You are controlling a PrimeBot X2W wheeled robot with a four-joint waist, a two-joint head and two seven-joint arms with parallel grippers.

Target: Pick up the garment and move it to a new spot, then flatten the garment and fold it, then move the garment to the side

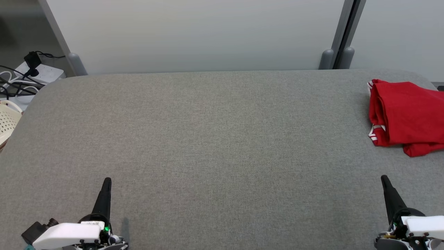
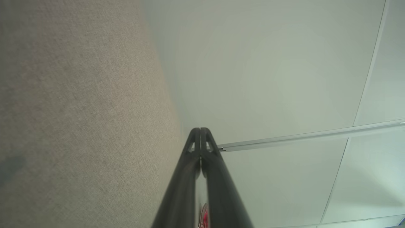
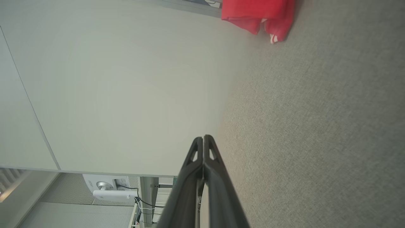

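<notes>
- Now the folded red fabric garment (image 1: 406,116) lies at the far right edge of the grey cloth-covered table (image 1: 222,139).
- Left gripper (image 1: 107,180) and right gripper (image 1: 384,178) are at the near edge, apart from the garment, each with fingers pressed together.
- Wide grey surface stretches between them.
- Cream perforated basket (image 1: 7,121) and white power strip (image 1: 45,72) sit beyond the left edge.

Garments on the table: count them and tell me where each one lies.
1. A red garment with white trim lies folded over at the far right of the grey table, cut off by the head view's right edge; more could lie beyond that edge.
</notes>
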